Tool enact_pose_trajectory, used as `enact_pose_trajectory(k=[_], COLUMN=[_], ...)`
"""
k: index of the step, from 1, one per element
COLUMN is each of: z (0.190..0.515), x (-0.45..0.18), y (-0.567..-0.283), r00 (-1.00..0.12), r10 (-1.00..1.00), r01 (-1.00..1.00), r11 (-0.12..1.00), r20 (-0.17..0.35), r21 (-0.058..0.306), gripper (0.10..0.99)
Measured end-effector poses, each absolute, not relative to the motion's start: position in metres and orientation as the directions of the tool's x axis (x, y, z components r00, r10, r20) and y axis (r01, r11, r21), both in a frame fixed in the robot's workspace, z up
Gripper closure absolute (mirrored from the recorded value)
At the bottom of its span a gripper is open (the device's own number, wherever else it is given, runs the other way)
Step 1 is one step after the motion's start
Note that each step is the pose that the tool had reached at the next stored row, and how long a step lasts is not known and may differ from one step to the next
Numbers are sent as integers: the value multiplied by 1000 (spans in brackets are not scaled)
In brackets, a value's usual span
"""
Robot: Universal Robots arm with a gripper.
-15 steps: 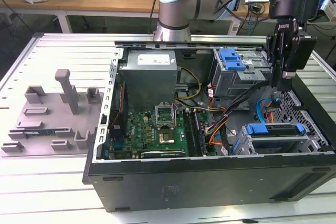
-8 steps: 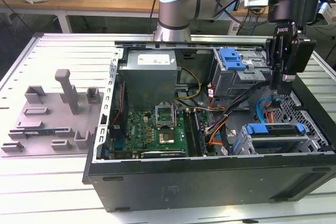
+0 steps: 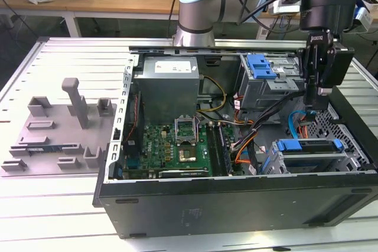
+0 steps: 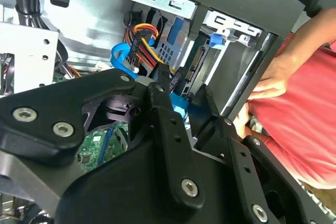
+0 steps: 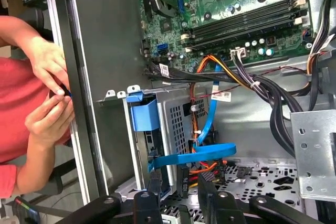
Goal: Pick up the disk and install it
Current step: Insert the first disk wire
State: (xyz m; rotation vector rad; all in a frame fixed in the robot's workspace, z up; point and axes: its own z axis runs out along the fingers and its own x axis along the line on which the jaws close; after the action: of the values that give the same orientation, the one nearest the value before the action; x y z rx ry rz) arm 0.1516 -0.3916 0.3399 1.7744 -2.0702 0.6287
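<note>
The disk (image 3: pixel 311 156), silver with a blue bracket, sits in the lower drive bay at the exterior view's right, inside the open computer case (image 3: pixel 236 205). In the first wrist view the disk (image 5: pixel 148 145) stands edge-on in its bay, with its blue bracket end toward the case wall. My gripper (image 3: pixel 317 100) hangs above the bay, a little behind the disk. Its black fingers (image 5: pixel 155 188) stand apart, partly open. A blue data cable (image 5: pixel 194 156) runs just beyond the fingertips.
A motherboard (image 3: pixel 177 146) fills the case floor beside a grey power supply box (image 3: pixel 168 87). An upper drive cage with a blue clip (image 3: pixel 263 66) stands behind the gripper. Cable bundles (image 5: pixel 273 103) cross the middle. A person's hands (image 5: pixel 50 93) are just outside the case wall. A grey fixture (image 3: pixel 59 128) lies on the table.
</note>
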Motion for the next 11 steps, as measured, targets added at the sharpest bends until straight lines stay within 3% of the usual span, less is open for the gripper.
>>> enact_pose_trajectory(k=[11], z=[333], x=[147], y=[-388], r00=[-172], r10=[-820], r01=[-984], r11=[117], r20=[546], r21=[-135], gripper=[671])
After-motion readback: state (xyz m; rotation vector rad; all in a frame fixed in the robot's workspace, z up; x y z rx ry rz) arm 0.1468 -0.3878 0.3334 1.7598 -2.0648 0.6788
